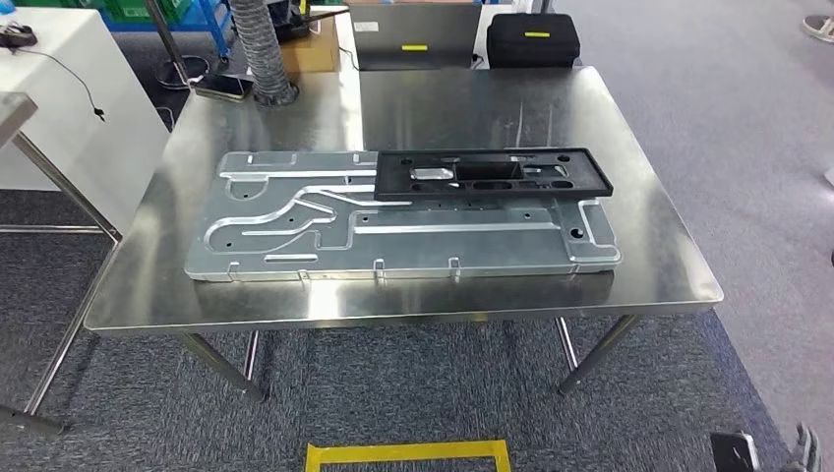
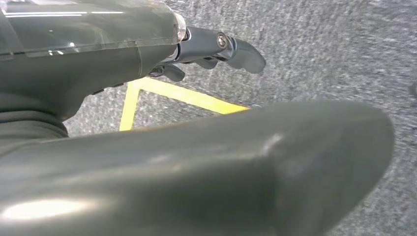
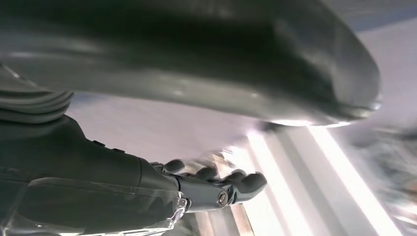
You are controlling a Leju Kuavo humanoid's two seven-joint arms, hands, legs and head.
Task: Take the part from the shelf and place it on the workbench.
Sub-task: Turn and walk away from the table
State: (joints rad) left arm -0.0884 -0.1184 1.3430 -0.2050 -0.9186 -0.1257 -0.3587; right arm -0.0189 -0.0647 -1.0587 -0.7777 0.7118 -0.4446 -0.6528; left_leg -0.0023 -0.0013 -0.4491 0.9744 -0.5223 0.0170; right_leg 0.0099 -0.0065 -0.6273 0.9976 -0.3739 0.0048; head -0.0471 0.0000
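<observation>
The black perforated part (image 1: 492,173) lies flat on the far right area of the large machined aluminium plate (image 1: 393,231) on the steel desk (image 1: 649,285), so the placing looks done. Both hands hold nothing: the left hand (image 2: 206,51) hangs over grey carpet (image 2: 319,44) with loosely curled fingers, the right hand (image 3: 216,184) is held out level, moving fast. Best to keep both arms low and clear of the desk edge.

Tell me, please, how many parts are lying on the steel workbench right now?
2. A large silver plate lies flat across the middle of the workbench. A smaller black frame rests on the plate's far right portion. None appear hidden.
</observation>
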